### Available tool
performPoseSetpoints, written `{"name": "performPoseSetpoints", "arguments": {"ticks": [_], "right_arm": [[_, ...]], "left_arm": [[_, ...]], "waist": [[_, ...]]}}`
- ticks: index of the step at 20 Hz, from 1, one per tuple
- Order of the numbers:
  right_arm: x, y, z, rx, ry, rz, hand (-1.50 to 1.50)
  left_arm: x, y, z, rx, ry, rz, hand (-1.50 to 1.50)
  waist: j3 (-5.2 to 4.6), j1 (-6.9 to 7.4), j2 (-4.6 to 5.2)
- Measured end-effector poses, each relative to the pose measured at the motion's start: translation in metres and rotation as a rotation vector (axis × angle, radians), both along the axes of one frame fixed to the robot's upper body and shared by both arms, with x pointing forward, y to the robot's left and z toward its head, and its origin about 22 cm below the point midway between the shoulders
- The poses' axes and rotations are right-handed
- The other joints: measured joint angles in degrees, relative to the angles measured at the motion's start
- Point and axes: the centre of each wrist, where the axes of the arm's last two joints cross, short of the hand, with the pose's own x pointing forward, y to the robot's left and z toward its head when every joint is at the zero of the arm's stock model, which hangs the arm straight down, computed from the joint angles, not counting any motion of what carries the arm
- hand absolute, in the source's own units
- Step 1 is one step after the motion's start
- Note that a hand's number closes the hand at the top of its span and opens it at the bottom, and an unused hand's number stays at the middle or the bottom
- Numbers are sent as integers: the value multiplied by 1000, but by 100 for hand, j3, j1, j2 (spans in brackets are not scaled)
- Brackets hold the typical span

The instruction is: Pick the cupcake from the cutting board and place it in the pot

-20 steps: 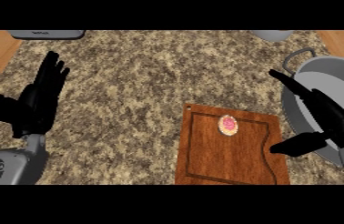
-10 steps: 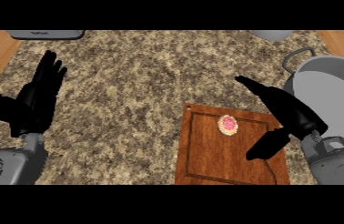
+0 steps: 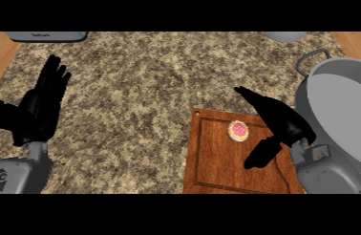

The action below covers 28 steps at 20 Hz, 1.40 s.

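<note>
- The left hand [image 3: 41, 107] rested open at the left edge, fingers straight and pointing up, holding nothing.
- The cupcake [image 3: 239, 130] sat on the cutting board [image 3: 215, 167], near its top edge, on the speckled counter [image 3: 155, 76].
- The right hand [image 3: 278, 122] hung over the board just right of the cupcake, fingers and thumb spread around it, gripping nothing.
- The grey pot [image 3: 331, 100] stood at the right edge.

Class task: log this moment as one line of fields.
right hand: open, over cutting board | cupcake: on board | pot: right | left hand: resting
</note>
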Motion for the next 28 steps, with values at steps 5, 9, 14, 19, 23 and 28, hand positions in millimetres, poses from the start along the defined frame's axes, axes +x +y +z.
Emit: {"name": "performPoseSetpoints", "arguments": {"ticks": [5, 9, 14, 19, 23, 28], "right_arm": [[-2, 3, -10, -43, 12, -27, -150], [5, 2, -23, -40, 12, -23, -150], [8, 13, -33, -51, 11, -29, -150], [10, 8, -54, -69, 28, -52, -150], [13, 12, -59, -83, 32, -27, 150], [18, 8, -66, -114, -4, 70, 150]], "left_arm": [[-2, 6, 9, -2, 0, -1, 0], [-4, 3, 5, -2, 0, -2, 0], [-3, 4, 2, 0, -4, -5, 0], [0, 3, 6, -4, -2, -6, 0], [-1, 0, 6, 0, -2, -3, 0], [-3, -1, 6, -1, 2, -1, 0]], "waist": [[1, -6, -2], [1, -4, -1], [1, -3, 0], [2, -7, 1], [2, -3, 1], [3, 2, 2]]}}
